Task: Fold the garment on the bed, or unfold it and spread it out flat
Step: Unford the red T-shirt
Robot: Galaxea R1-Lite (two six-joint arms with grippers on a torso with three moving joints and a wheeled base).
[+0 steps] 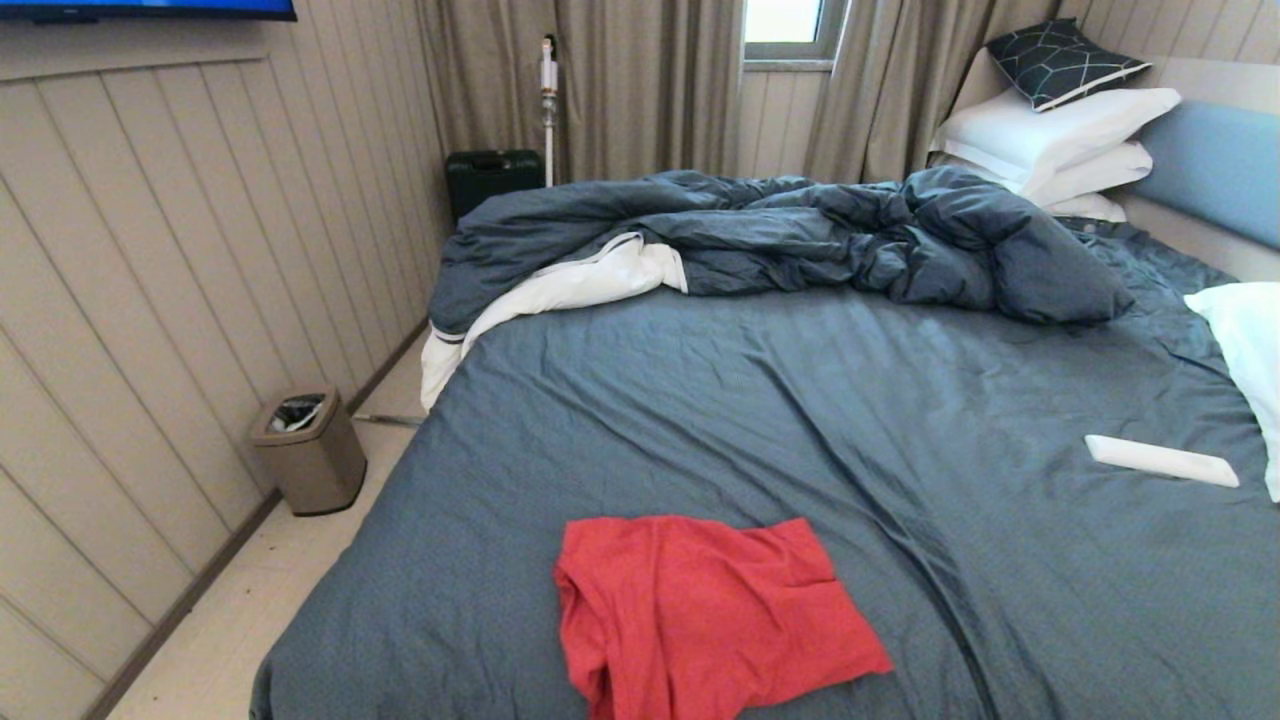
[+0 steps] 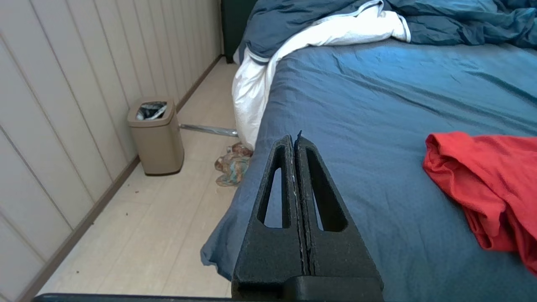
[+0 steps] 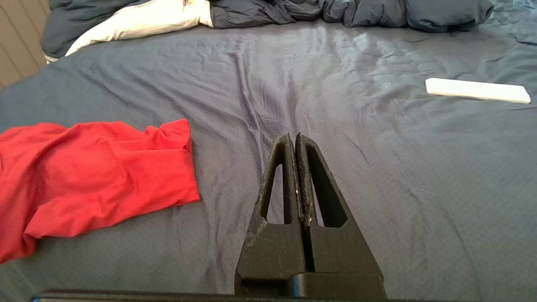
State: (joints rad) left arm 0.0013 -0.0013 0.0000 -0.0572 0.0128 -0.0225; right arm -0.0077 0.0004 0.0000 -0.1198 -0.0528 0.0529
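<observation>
The garment (image 1: 700,615) lies in a rumpled heap on the near part of the bed (image 1: 850,400), close to the near edge and a little toward the robot's left of the middle. It is a red short-sleeved shirt, loosely bunched with one side doubled under; no lettering or graphic shows on the surface that faces up. It rests directly on the slate-blue sheet, well apart from everything else on the bed.

Neither arm shows in the head view. The left claw (image 2: 296,140) appears only in the left wrist view – its two black fingers pressed together, nothing between them – hanging over the bed's left edge, with the shirt off to one side and not touching it. The right claw (image 3: 293,138) appears in the right wrist view, fingers likewise pressed together and empty, above bare sheet just beside the shirt's nearer corner but clear of it.

At the far side, a dark blue duvet (image 1: 800,240) with white lining is piled in a rumpled ridge. White pillows (image 1: 1050,140) are stacked against the light blue headboard (image 1: 1215,165). A flat white slab-shaped object (image 1: 1160,461) lies on the sheet to the robot's right – what it is cannot be told. On the floor by the panelled wall stands a tan waste bin (image 1: 310,450)
</observation>
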